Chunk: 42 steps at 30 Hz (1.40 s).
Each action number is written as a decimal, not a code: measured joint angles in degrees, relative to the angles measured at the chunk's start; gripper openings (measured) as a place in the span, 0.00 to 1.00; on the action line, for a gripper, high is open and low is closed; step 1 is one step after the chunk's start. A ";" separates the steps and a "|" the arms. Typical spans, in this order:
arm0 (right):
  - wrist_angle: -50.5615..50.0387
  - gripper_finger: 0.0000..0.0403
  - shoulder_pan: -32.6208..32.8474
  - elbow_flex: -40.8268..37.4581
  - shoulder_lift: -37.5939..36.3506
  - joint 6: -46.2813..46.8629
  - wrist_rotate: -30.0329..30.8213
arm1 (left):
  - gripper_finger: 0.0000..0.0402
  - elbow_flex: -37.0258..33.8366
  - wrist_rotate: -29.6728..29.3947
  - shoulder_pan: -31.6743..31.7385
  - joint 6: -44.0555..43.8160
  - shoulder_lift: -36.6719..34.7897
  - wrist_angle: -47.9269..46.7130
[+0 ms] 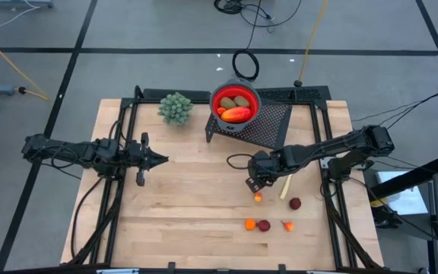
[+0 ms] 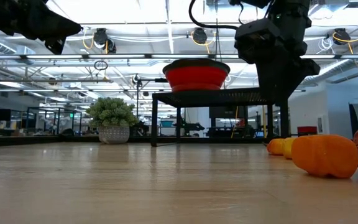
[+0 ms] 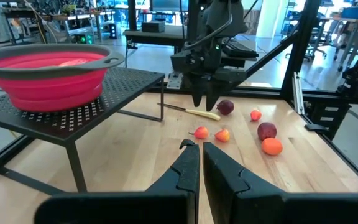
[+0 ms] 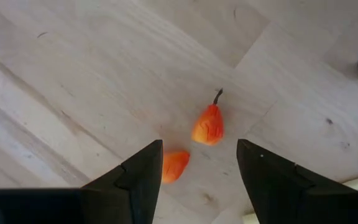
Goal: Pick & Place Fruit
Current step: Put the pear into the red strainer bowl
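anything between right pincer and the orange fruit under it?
Nothing. In the right wrist view, only bare table shows between the open right pincer and the orange fruit.

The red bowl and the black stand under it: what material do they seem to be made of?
The red bowl looks like soft silicone or plastic: matte, with a stepped, foldable-looking wall and a grey rim. The black stand looks like painted metal: its top is a thin sheet with many small holes, on slim straight legs. Neither is certain from looks alone.

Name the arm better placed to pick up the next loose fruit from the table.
Right. The right gripper hangs open just above two small orange fruit pieces, which show between its fingers. The left gripper waits shut, far across the table.
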 joint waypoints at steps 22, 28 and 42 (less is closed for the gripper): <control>20.20 0.49 -0.35 -15.97 0.02 3.78 -0.30 | 0.05 0.00 -0.02 0.00 0.02 0.00 0.39; 23.46 0.49 -0.37 -18.19 0.02 3.18 0.04 | 0.05 0.00 0.00 0.00 0.04 0.00 0.40; 27.01 0.45 -0.37 -20.15 0.02 2.18 -0.12 | 0.05 0.00 -0.02 0.00 0.04 0.00 0.42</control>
